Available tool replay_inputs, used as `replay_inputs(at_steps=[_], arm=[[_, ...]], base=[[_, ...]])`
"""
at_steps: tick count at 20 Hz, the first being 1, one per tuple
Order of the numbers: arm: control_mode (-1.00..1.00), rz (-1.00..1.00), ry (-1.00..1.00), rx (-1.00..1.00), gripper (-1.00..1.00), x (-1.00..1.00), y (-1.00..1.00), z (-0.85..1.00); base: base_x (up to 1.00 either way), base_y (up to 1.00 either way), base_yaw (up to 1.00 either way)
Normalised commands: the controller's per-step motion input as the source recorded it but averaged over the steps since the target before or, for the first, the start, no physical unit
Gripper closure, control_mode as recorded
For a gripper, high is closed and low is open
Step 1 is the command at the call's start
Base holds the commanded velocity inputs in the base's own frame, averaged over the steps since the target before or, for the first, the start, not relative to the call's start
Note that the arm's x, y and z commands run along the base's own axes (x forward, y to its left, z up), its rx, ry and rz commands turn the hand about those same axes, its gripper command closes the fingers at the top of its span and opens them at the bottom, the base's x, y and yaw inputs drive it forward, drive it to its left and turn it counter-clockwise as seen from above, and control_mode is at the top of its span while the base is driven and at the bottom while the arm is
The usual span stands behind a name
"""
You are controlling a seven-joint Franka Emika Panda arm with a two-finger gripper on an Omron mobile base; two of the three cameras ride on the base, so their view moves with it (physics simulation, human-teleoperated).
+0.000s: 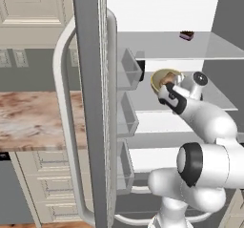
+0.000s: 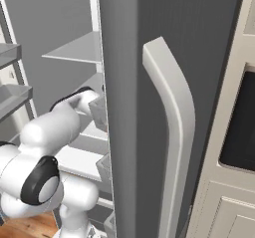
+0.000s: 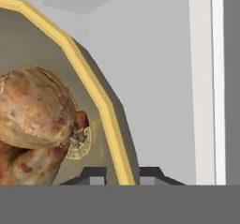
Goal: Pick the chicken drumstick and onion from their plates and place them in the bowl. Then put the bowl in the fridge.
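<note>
Jaws pinching bowl (image 3: 105,110) rim inside fridge (image 1: 90,79)

One bowl (image 1: 165,77) is held just over a glass shelf (image 1: 224,100) of one open fridge (image 1: 157,12), near that shelf's middle. Two golden-brown food pieces lie in it: one onion (image 3: 35,108) and one chicken drumstick (image 3: 28,164) beneath it. One small dark item (image 1: 186,35) rests on the shelf above, toward its back. Three door bins (image 1: 127,69) line the left door, stacked one above another. Two long curved handles (image 1: 66,127) show, one per door. One marbled surface (image 1: 38,119) lies left of the fridge.
</note>
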Motion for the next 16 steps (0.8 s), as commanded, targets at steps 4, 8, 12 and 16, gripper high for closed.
replay_inputs(at_steps=[4, 8, 12, 16], arm=[[-1.00, 0.00, -0.05, 0.00, -1.00, -0.11, -0.05, 0.01], [-1.00, 0.00, -0.24, 0.00, -1.00, -0.37, 0.00, 0.07], [-1.00, 0.00, -0.29, 0.00, -1.00, -0.50, 0.02, 0.20], [-1.00, 0.00, -0.08, -0.02, -1.00, -0.53, 0.06, 0.44]], base=[[0.00, 0.00, 0.00], [0.00, 0.00, 0.00], [0.00, 0.00, 0.00], [0.00, 0.00, 0.00]])
